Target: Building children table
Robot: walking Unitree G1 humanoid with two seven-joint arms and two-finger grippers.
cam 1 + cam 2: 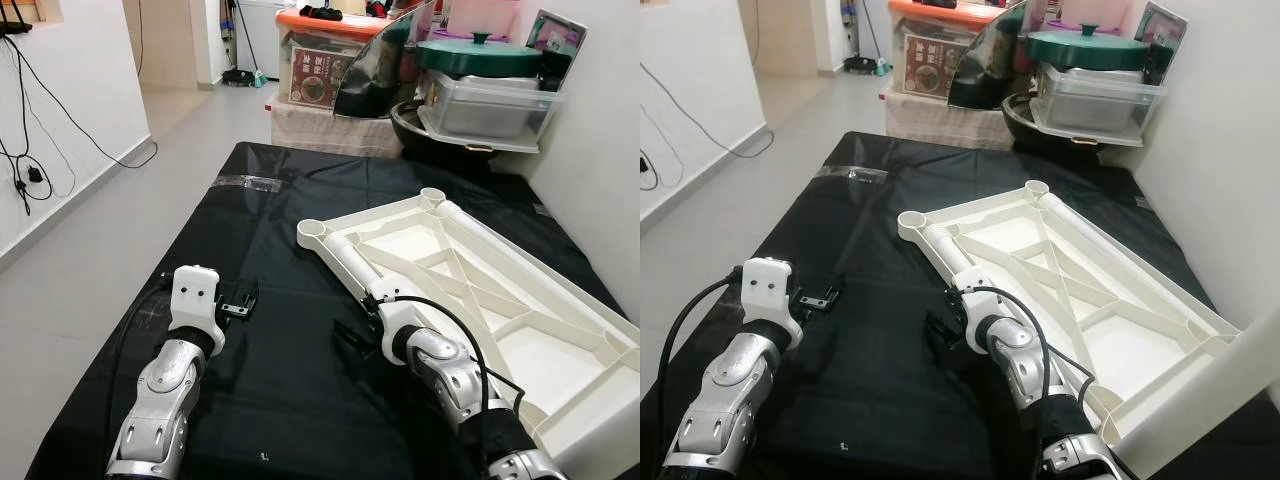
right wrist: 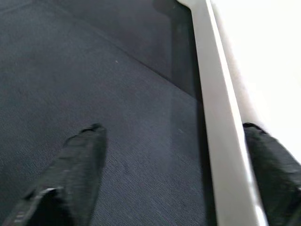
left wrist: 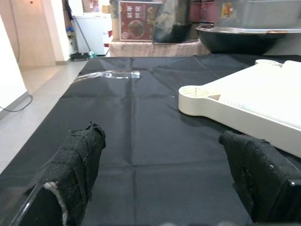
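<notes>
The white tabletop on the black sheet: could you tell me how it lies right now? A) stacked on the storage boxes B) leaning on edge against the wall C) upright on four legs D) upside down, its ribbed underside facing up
D: the white tabletop lies flat on the black sheet, with its cross-braced ribs and round corner leg sockets facing up.

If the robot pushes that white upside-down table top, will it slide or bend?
The table top looks like hard ribbed plastic, so it probably stays stiff. It lies flat on the smooth black sheet, so it would likely slide rather than tip. The right hand, open at its edge, may find it light for its size.
</notes>
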